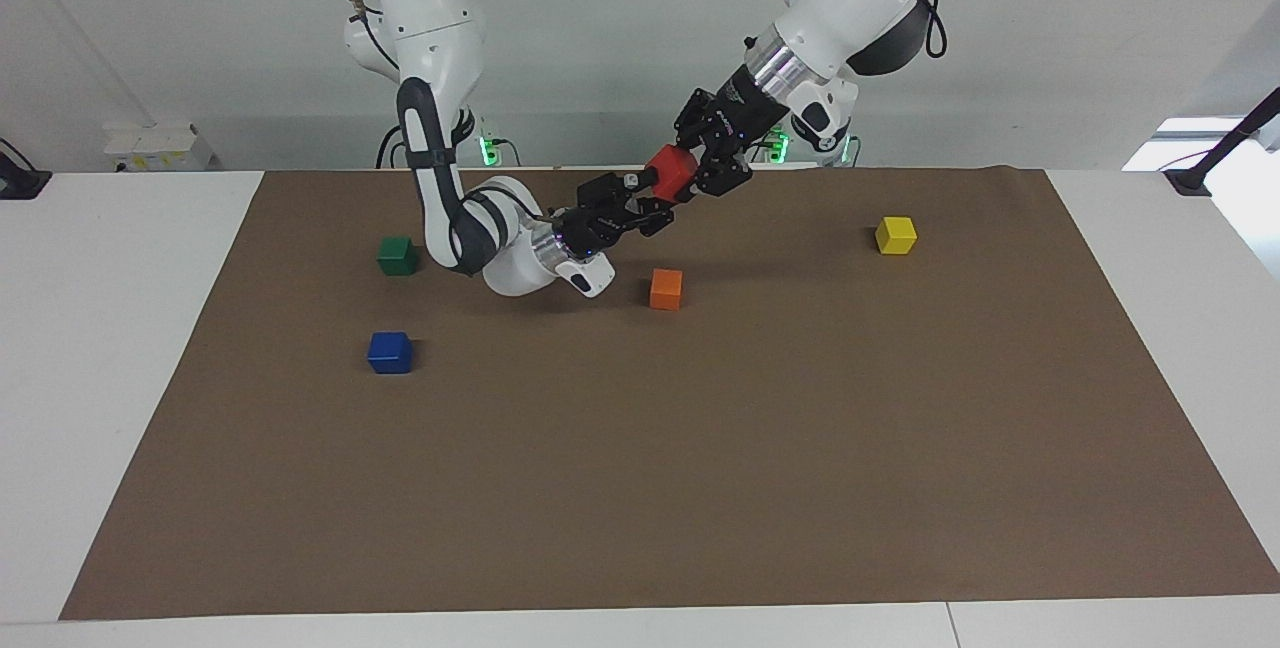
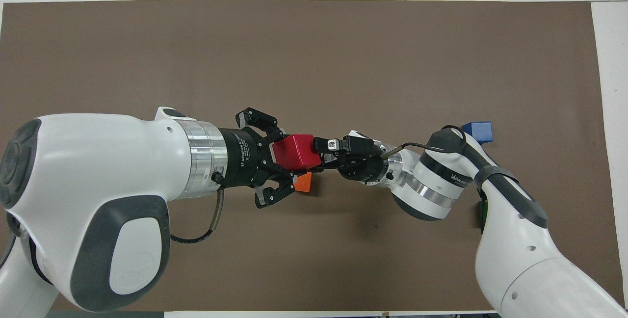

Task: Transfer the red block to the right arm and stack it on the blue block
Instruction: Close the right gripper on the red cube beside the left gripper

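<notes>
Brown matting carries the blue block [image 1: 389, 352], waiting toward my right arm's end. Above the mat, my left gripper [image 1: 697, 175] clamps the red block [image 1: 670, 170]; my right gripper [image 1: 647, 207] is closing on it. Handover: left must release next.

Five cubes: one red block [image 1: 670, 171], one blue block [image 1: 390, 352], one green [image 1: 397, 255], one orange [image 1: 666, 289], one yellow [image 1: 895, 235].

only the orange cube [image 1: 666, 289] lies under the joined grippers; mat [image 1: 700, 488] elsewhere mostly open.
</notes>
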{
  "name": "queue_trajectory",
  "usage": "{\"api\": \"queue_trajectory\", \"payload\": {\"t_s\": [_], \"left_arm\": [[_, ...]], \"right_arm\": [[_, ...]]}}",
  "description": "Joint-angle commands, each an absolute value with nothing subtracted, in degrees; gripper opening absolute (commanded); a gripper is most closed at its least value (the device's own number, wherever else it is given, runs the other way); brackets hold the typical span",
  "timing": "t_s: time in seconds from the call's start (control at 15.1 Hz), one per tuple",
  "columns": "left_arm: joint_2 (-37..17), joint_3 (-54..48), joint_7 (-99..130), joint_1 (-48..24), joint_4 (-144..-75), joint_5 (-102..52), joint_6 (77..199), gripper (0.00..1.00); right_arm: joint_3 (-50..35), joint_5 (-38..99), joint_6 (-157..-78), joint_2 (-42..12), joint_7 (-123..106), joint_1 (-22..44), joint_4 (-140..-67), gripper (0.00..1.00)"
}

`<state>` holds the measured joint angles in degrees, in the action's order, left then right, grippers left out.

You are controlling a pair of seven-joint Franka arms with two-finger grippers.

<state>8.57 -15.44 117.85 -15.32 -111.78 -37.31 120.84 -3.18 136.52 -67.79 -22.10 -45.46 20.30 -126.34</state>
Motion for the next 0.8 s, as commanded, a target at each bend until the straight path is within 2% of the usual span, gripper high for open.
{"api": "queue_trajectory", "payload": {"t_s": [0.0, 0.2, 0.27, 0.33, 0.6, 0.73], "left_arm": [[10.6, -14.9, 118.8, -16.2, -114.7, -38.4, 122.3, 0.0], [10.7, -14.9, 118.0, -16.2, -114.9, -38.3, 122.2, 0.0], [10.7, -14.9, 117.9, -15.8, -114.9, -38.1, 122.2, 0.04], [10.7, -14.9, 118.6, -15.6, -114.8, -38.1, 122.2, 0.98], [11.0, -14.7, 118.5, -15.2, -114.8, -37.9, 121.2, 1.0], [12.5, -14.6, 118.4, -12.1, -114.6, -37.9, 119.6, 1.0]], "right_arm": [[-3.3, 137.0, -69.8, -21.6, -47.9, 21.3, -126.0, 0.0], [-3.3, 137.0, -69.9, -21.4, -48.1, 21.3, -125.9, 0.0], [-3.3, 136.9, -69.7, -21.4, -48.1, 21.3, -125.9, 0.0], [-3.3, 137.0, -69.7, -21.4, -48.1, 21.3, -125.9, 0.0], [-3.3, 137.0, -69.8, -21.4, -48.1, 21.2, -125.2, 0.0], [-3.3, 137.0, -69.8, -21.2, -48.1, 21.1, -125.1, 0.0]]}}
